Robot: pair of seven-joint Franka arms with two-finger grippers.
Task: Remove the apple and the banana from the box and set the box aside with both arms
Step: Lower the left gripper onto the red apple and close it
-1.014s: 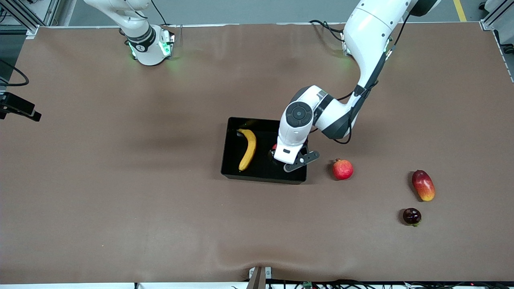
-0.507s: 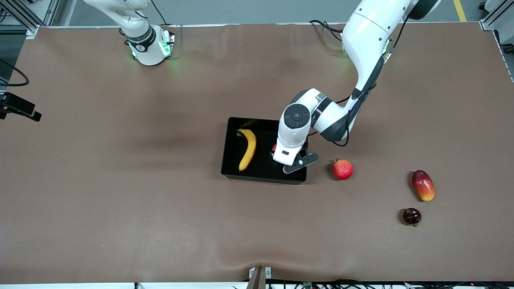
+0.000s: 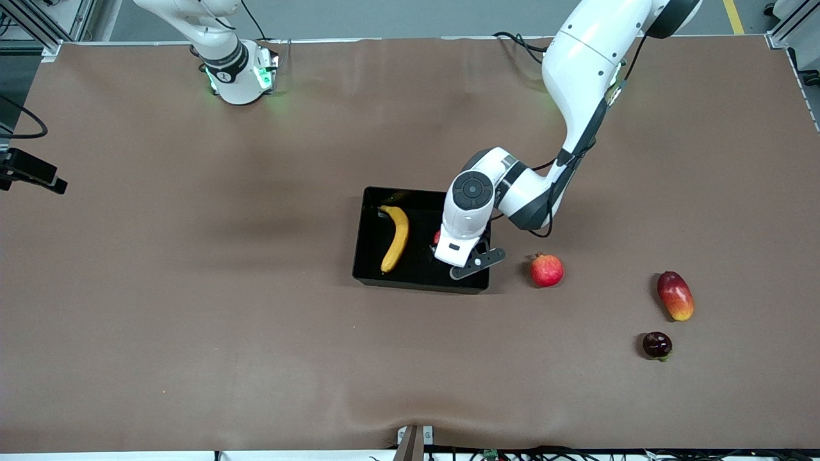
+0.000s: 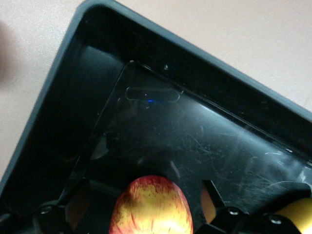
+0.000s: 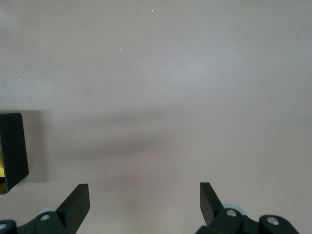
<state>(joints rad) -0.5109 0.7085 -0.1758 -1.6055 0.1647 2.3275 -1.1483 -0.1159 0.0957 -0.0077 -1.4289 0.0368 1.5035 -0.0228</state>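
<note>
The black box (image 3: 369,262) sits mid-table. The yellow banana (image 3: 396,237) lies in it, at the side toward the right arm's end; its tip also shows in the left wrist view (image 4: 298,213). My left gripper (image 4: 145,191) is down inside the box (image 4: 58,102) and open, its fingers (image 4: 213,194) apart on either side of the red-and-yellow apple (image 4: 151,207), with a gap at each side. In the front view only a sliver of the apple (image 3: 437,236) shows beside the left hand. My right gripper (image 5: 145,195) is open and empty over bare table.
A red pomegranate (image 3: 546,270) lies beside the box toward the left arm's end. A red-orange mango (image 3: 675,295) and a small dark fruit (image 3: 656,345) lie farther that way. A corner of the box (image 5: 12,151) shows in the right wrist view.
The left arm's hand has come down a little over the box. The apple and banana stay in the box. The right arm has not moved.
</note>
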